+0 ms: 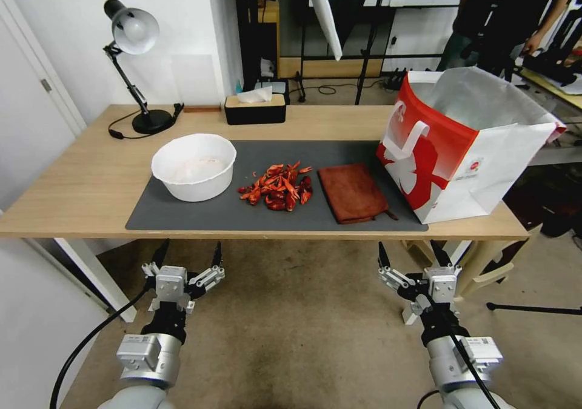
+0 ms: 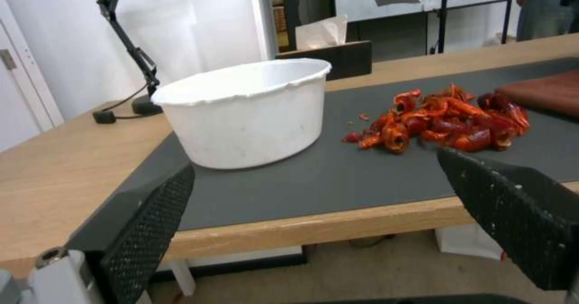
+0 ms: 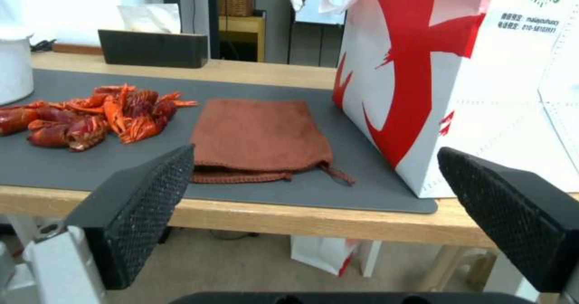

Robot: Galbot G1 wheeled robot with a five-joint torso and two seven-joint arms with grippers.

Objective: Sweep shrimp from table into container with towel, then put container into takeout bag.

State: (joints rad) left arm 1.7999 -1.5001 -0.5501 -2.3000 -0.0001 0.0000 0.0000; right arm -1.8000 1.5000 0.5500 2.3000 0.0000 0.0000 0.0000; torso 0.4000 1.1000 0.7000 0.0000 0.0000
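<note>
shrimp (image 1: 277, 187) between container (image 1: 194, 166), towel (image 1: 351, 192).

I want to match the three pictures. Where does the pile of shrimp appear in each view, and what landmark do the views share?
Head view: the shrimp lie mid-mat, between the white container and the towel.
Left wrist view: the shrimp lie on the mat, beside the container.
Right wrist view: the shrimp lie beside the towel.
Shared landmark: the black tissue box behind them.
</note>
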